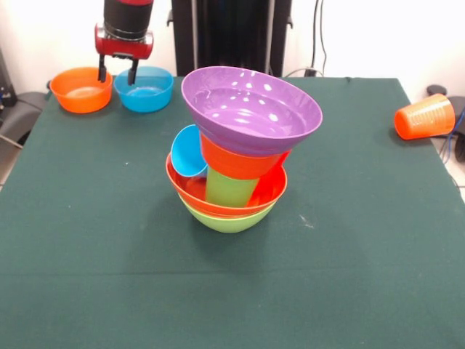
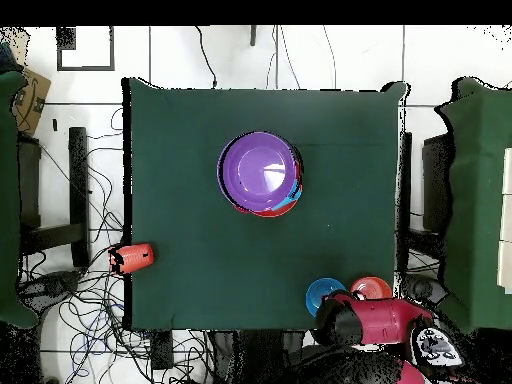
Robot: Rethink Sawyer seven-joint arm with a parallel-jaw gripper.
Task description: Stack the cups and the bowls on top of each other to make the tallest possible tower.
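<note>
The overhead view hides most of the tower (image 2: 262, 174): the large glossy purple plastic bowl (image 2: 261, 170) on top covers nearly everything beneath it, leaving only thin slivers of red and blue along its lower right rim. In that view the red and black robot arm (image 2: 375, 322) also overlaps the two small bowls at the tabletop's (image 2: 190, 230) edge, so only parts of them show.

From the front, the pile stands near the middle of the dark green tabletop (image 1: 94, 218). Its base is a large lime green plastic bowl (image 1: 229, 219), with a large orange-red plastic bowl (image 1: 267, 193) nested in it. Inside that bowl a lime green tapered cup (image 1: 229, 189) stands upright under a small orange bowl (image 1: 236, 163), and the purple bowl (image 1: 251, 109) sits on top, tilted. A light blue tapered cup (image 1: 187, 153) leans against the left side, its mouth facing outward. A red cup (image 1: 275, 174) shows only as a strip at the right.

The claw (image 1: 118, 73) hangs at the far left corner with its two dark fingers fully open and holding nothing, between a small orange plastic bowl (image 1: 81, 89) and a small blue plastic bowl (image 1: 145, 88). An orange tapered cup (image 1: 425, 116) lies on its side at the far right edge, well apart from the pile.
</note>
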